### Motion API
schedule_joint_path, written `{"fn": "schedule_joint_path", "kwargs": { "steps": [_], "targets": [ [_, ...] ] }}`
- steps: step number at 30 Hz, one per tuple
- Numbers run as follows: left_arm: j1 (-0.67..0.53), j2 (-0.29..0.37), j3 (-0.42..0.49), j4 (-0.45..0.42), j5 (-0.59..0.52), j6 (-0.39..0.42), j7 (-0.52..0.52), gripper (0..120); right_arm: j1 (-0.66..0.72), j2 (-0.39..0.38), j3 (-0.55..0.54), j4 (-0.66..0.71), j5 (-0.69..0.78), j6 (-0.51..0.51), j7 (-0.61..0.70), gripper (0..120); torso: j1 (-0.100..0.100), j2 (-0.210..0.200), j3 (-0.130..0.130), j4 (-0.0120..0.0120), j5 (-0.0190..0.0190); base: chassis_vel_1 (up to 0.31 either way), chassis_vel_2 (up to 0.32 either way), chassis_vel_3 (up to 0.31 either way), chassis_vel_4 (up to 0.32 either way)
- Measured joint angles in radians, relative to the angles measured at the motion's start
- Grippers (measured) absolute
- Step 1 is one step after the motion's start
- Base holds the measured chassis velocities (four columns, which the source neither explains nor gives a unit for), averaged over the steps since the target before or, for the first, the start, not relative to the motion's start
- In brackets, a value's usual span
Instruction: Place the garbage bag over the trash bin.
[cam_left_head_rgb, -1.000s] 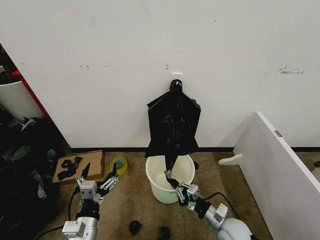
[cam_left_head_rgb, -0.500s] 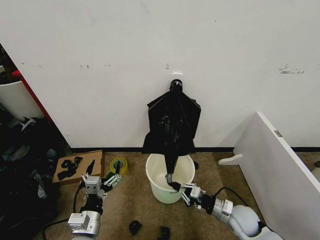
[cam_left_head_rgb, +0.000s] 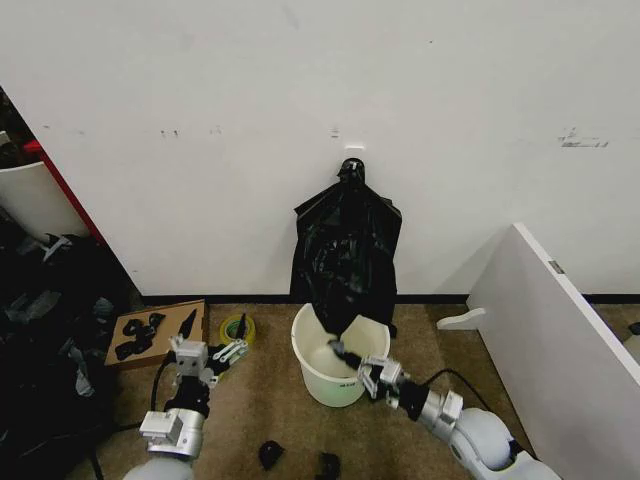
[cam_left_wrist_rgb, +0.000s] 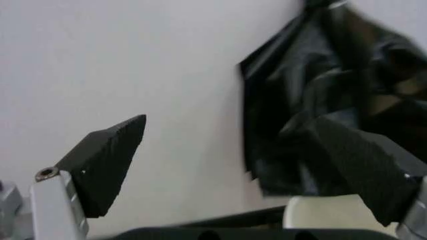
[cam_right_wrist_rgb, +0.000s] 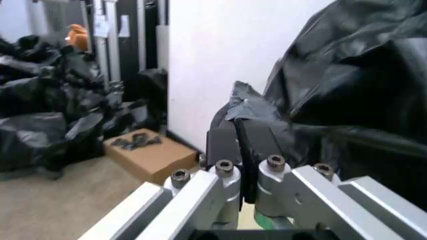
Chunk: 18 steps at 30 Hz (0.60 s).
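At the centre of the head view, the garbage bag hangs from the wall, gathered at a knot up top and fanning out glossy and crinkled, its lower tip dipping into the mouth of the trash bin. That white bucket stands on the floor right beneath it, bare-rimmed, nothing draped over it yet.

Right hand sits at the bin's near rim, lower centre of the frame, and the right wrist view shows its fingers pressed together on a pinch of the black film. So this looks like the pull-down step: the bag is caught, not yet opened. Next move, by my reading, calls for drawing the film free and spreading its mouth wide enough to clear the rim; thin plastic like this could slip or tear.

Left hand waits at lower left, fingers spread apart, gripping nothing, near a cardboard box and a tape roll.
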Motion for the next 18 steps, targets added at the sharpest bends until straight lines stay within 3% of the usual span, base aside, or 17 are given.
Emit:
{"fn": "schedule_joint_path", "kwargs": {
  "steps": [3, 6, 7, 9, 11, 13, 14, 18],
  "targets": [
    [-0.104, 0.143, 0.04, -0.026, -0.107, 0.057, 0.007, 100, 0.001, 0.006, 0.005, 0.027, -0.033, -0.009, 0.021, 0, 0.0, 0.0, 0.0, -0.001, 0.0002, 0.0, 0.0, 0.0, 0.0],
    [-0.216, 0.277, 0.121, -0.036, -0.201, 0.103, 0.009, 100, 0.008, 0.025, -0.005, 0.038, -0.061, -0.019, 0.042, 0, 0.0, 0.0, 0.0, 0.0004, 0.0004, 0.0, 0.0, 0.0, 0.0],
    [-0.216, 0.277, 0.121, -0.036, -0.201, 0.103, 0.009, 100, 0.008, 0.025, -0.005, 0.038, -0.061, -0.019, 0.042, 0, 0.0, 0.0, 0.0, 0.0004, 0.0004, 0.0, 0.0, 0.0, 0.0],
    [-0.322, 0.349, 0.237, -0.02, -0.253, 0.125, 0.01, 100, 0.005, 0.037, -0.003, 0.037, -0.075, -0.019, 0.05, 0, 0.0, 0.0, 0.0, 0.0002, 0.0004, 0.0, 0.0, 0.0, 0.0],
    [-0.407, 0.374, 0.318, -0.002, -0.29, 0.141, 0.005, 100, 0.002, 0.042, 0.0, 0.035, -0.083, -0.017, 0.051, 0, 0.0, 0.0, 0.0, 0.0004, 0.0003, 0.0, 0.0, 0.0, 0.0],
    [-0.593, 0.386, 0.451, 0.045, -0.342, 0.171, -0.01, 100, -0.004, 0.046, 0.007, 0.034, -0.091, -0.011, 0.051, 0, 0.0, 0.0, 0.0, -0.0006, 0.0003, 0.0, 0.0, 0.0, 0.0],
    [-0.593, 0.386, 0.451, 0.045, -0.342, 0.171, -0.01, 100, -0.004, 0.046, 0.007, 0.034, -0.091, -0.011, 0.051, 0, 0.0, 0.0, 0.0, -0.0006, 0.0003, 0.0, 0.0, 0.0, 0.0],
    [-0.905, 0.358, 0.729, 0.143, -0.384, 0.235, -0.056, 100, -0.016, 0.046, 0.027, 0.039, -0.096, 0.0, 0.049, 0, 0.0, 0.0, 0.0, -0.0003, 0.0002, 0.0, 0.0, 0.0, 0.0]
  ]
}}
